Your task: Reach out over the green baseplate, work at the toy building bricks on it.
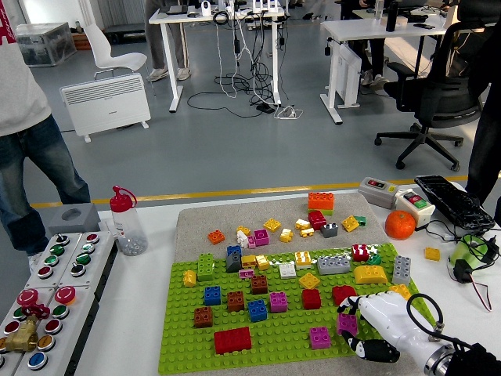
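Note:
The green baseplate [274, 337] lies on the table's near half with many bricks pressed on it, among them a red flat brick [232, 340], blue bricks [212, 295] and a magenta brick [319, 338]. My right hand [354, 333], white with black finger joints, comes in from the lower right corner and lies low over the plate's near right part. Its fingers are curled on a small magenta brick [347, 323], with the thumb [369, 350] below it. A red brick [343, 294] stands just beyond the hand. The left arm does not show.
Loose bricks [313, 219] lie on the grey mat [196, 219] behind the plate. An orange [400, 225] and button boxes [413, 202] stand at the right, a bottle [127, 222] and a panel of buttons [47, 290] at the left. A person [23, 117] stands at the far left.

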Available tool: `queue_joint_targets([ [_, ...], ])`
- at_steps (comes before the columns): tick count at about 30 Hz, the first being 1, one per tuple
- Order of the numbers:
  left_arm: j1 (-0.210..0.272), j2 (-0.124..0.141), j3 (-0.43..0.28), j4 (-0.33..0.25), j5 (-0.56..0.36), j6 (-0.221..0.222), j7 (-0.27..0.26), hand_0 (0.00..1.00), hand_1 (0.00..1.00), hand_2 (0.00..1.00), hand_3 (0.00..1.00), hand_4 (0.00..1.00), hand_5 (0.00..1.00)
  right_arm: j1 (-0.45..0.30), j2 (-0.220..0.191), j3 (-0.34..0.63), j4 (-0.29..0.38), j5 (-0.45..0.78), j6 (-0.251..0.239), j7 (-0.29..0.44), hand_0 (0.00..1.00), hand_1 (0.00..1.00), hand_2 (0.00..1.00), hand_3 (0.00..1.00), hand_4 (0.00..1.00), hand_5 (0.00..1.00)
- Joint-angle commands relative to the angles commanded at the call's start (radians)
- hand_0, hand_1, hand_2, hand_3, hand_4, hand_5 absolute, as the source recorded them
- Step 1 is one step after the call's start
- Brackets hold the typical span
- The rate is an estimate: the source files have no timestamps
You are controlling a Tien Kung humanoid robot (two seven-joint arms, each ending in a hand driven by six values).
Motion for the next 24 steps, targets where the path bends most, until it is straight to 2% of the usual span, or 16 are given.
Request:
queue_joint_targets([
  [11, 0.005, 0.000, 0.003, 0.000, 0.002, 0.000, 0.005, 0.668, 0.612, 0.565, 0.464, 0.242, 0.998, 0.028, -0.006, -0.038, -0.014, -0.018, 0.033, -0.016, 0.500, 0.559, 0.565, 0.592, 0.420, 0.124],
  [24, 0.008, 0.000, 0.001, 0.000, 0.002, -0.001, 0.005, 0.668, 0.613, 0.567, 0.466, 0.241, 0.998, 0.047, -0.001, -0.056, -0.014, -0.033, 0.043, -0.020, 0.497, 0.563, 0.564, 0.589, 0.422, 0.126],
])
